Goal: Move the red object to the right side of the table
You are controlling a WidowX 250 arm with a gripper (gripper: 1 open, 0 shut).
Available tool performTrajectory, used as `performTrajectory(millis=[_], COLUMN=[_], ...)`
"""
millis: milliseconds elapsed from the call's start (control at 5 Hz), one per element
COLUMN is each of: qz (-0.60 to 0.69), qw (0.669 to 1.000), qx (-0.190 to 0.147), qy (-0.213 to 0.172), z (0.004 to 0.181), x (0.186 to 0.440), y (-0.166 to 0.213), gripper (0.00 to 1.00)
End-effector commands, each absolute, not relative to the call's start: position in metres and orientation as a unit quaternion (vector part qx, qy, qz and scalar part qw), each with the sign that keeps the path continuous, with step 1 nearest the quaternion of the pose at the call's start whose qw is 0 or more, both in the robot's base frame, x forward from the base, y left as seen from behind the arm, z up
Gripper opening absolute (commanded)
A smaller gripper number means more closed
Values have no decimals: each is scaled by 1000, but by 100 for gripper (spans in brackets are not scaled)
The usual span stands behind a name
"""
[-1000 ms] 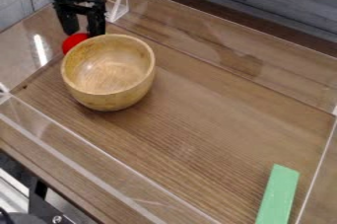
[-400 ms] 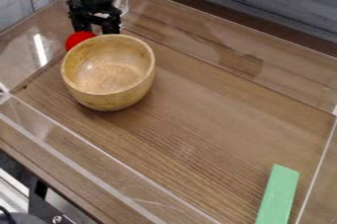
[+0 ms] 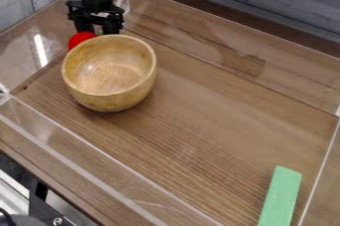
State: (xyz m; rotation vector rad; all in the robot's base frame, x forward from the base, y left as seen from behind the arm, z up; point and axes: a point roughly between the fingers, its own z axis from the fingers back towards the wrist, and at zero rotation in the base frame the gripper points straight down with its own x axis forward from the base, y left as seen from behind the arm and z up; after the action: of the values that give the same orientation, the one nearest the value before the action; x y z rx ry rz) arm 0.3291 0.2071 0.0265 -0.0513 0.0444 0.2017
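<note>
Black gripper first: over the last second you have brought it a little to the right along the far-left part of the tabletop, while the red object has barely shifted. It lies near the far-left corner, just beyond the rim of the wooden bowl, which partly hides it from you. For the task, that sideways move looks like lining up rather than carrying — the toy is far from the right edge, and you can see no sign of it being lifted. You cannot tell whether the fingers stand apart or together; they are small, dark and blurred against the wood, and whether they touch the toy is unclear too. Before any lift, you would do well to check that the toy really sits between them. The bowl is the main obstacle: its rim stands right beside the toy, so closing low or dragging straight across could nudge it or roll the toy against it. A lift clear of the rim, then a pass toward the right edge, seems the safer way. Down by the near-right corner lies a pale green block — set the toy down farther up that side and you should avoid it.
</note>
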Motion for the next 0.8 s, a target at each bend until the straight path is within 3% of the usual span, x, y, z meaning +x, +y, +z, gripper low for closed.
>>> performTrajectory(millis=[0,600], qz=[113,87], qw=[994,995], qx=[-12,-36], qy=[-5,-27], z=[50,70], x=[333,333], y=[210,211], gripper=[0,0])
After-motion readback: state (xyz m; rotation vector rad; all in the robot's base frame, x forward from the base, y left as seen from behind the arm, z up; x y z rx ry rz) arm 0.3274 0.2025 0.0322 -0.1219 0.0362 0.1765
